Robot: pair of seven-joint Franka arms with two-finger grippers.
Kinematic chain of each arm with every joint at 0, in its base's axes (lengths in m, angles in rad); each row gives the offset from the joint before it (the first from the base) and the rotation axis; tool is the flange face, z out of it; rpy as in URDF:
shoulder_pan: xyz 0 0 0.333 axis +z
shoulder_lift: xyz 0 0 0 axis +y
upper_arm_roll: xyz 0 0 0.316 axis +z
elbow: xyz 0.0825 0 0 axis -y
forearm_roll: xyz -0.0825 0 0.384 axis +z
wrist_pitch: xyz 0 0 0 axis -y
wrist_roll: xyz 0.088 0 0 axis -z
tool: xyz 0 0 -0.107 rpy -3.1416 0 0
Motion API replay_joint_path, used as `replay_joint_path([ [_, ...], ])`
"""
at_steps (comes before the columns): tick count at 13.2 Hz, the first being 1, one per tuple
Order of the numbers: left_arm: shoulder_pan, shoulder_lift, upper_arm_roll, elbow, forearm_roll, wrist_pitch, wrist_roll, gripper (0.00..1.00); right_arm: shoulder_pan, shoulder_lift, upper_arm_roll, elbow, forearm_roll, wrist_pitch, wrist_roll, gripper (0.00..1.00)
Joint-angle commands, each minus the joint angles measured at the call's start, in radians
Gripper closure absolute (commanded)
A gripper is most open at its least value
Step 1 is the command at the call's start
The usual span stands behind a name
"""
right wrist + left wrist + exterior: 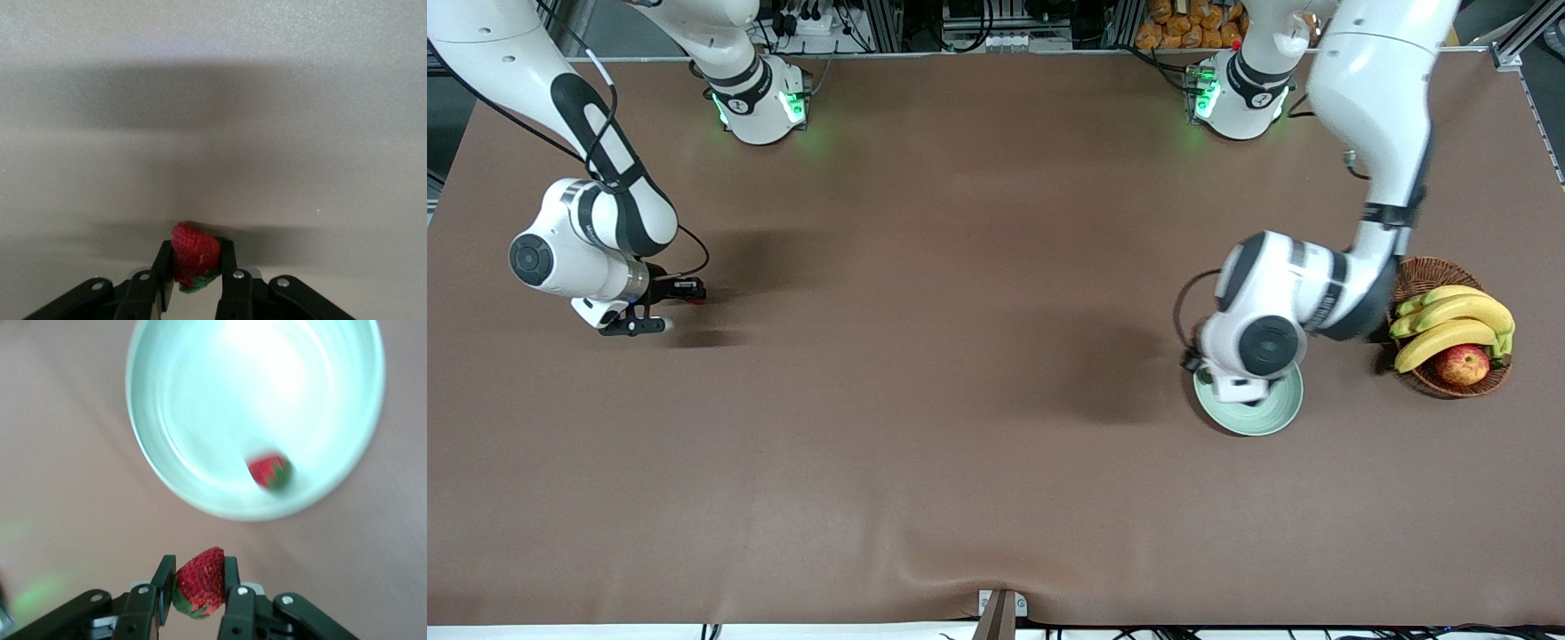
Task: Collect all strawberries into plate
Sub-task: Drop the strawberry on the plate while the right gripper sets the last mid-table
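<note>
My left gripper [199, 570] is shut on a red strawberry [200, 582] with a green cap, held just beside the rim of the pale mint-green plate [200, 420]. A second strawberry [270, 470] lies inside the plate. In the front view the left arm's hand covers part of the plate [1273, 416] and hides its fingers. My right gripper [195, 257] is shut on a third strawberry [195, 255], low at the table surface near the right arm's end of the table [689, 291].
A brown wicker basket [1432, 269] with bananas [1454, 320] and a red-yellow apple [1463, 364] stands beside the plate, toward the left arm's end. The brown table cover [960, 356] stretches between the two arms.
</note>
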Motion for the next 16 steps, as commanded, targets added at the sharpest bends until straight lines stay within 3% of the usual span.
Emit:
replay_joint_path([
  [1, 0.040, 0.015, -0.013, -0.014, 0.027, 0.018, 0.041, 1.00, -0.011, -0.017, 0.021, 0.000, -0.014, -0.004, 0.003, 1.00],
  [3, 0.050, 0.041, -0.005, -0.014, 0.065, 0.046, 0.088, 0.95, 0.021, -0.021, 0.027, 0.078, 0.004, -0.088, 0.015, 1.00],
  [4, 0.066, 0.050, -0.005, -0.014, 0.077, 0.054, 0.131, 0.85, 0.050, -0.018, 0.027, 0.138, 0.038, -0.154, 0.042, 1.00],
  [5, 0.072, 0.052, -0.005, -0.011, 0.077, 0.058, 0.157, 0.65, 0.091, -0.014, 0.027, 0.199, 0.077, -0.223, 0.079, 1.00],
  [6, 0.075, 0.046, -0.007, -0.013, 0.074, 0.058, 0.165, 0.01, 0.131, -0.011, 0.027, 0.262, 0.108, -0.287, 0.132, 1.00],
  [8, 0.073, 0.018, -0.013, -0.011, 0.061, 0.048, 0.159, 0.00, 0.229, 0.004, 0.027, 0.371, 0.168, -0.366, 0.298, 1.00],
  [12, 0.069, -0.052, -0.040, -0.002, -0.021, -0.035, 0.157, 0.00, 0.459, 0.079, 0.026, 0.531, 0.283, -0.372, 0.692, 1.00],
  [16, 0.064, -0.081, -0.120, 0.021, -0.059, -0.086, 0.105, 0.00, 0.671, 0.188, 0.026, 0.719, 0.383, -0.359, 1.045, 1.00],
])
